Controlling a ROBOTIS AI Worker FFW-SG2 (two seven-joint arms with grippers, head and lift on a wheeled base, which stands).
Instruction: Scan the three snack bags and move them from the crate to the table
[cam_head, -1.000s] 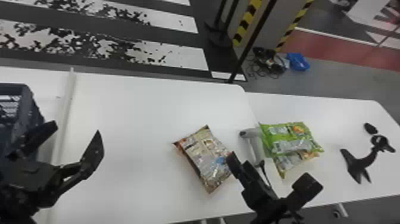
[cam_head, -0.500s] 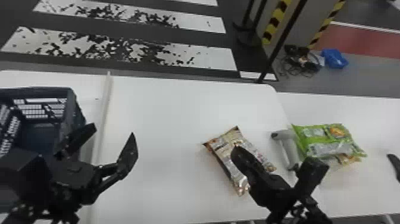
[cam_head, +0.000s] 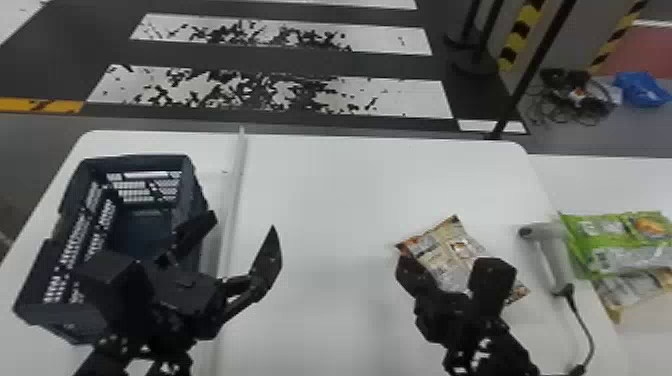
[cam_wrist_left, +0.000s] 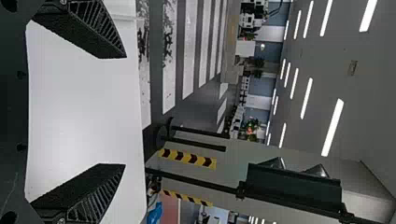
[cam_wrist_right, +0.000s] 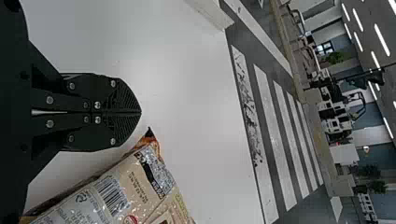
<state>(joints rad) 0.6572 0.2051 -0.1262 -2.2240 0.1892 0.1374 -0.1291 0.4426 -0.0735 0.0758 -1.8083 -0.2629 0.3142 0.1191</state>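
In the head view my left gripper (cam_head: 239, 234) stands open beside the right wall of the dark blue crate (cam_head: 197, 200); in the left wrist view the left gripper (cam_wrist_left: 124, 111) has nothing between its fingers. My right gripper (cam_head: 407, 262) is at the near left side of the beige snack bag (cam_head: 447, 245), partly covering it. The right wrist view has the right gripper (cam_wrist_right: 140, 112) shut, with the beige bag (cam_wrist_right: 135, 186) lying beside it, barcode up. A grey scanner (cam_head: 555, 255) lies right of that bag. Further right, a green snack bag (cam_head: 620, 245) overlaps another bag (cam_head: 635, 287).
A pale raised strip (cam_head: 234, 190) runs across the white table (cam_head: 325, 200) beside the crate. The scanner's black cable (cam_head: 582, 320) trails toward the near right. Beyond the far table edge stand black posts on the floor.
The head view has turned left, bringing the whole crate into sight. My right gripper has shifted left across the beige bag, from its right side to its left. The bags have not visibly moved.
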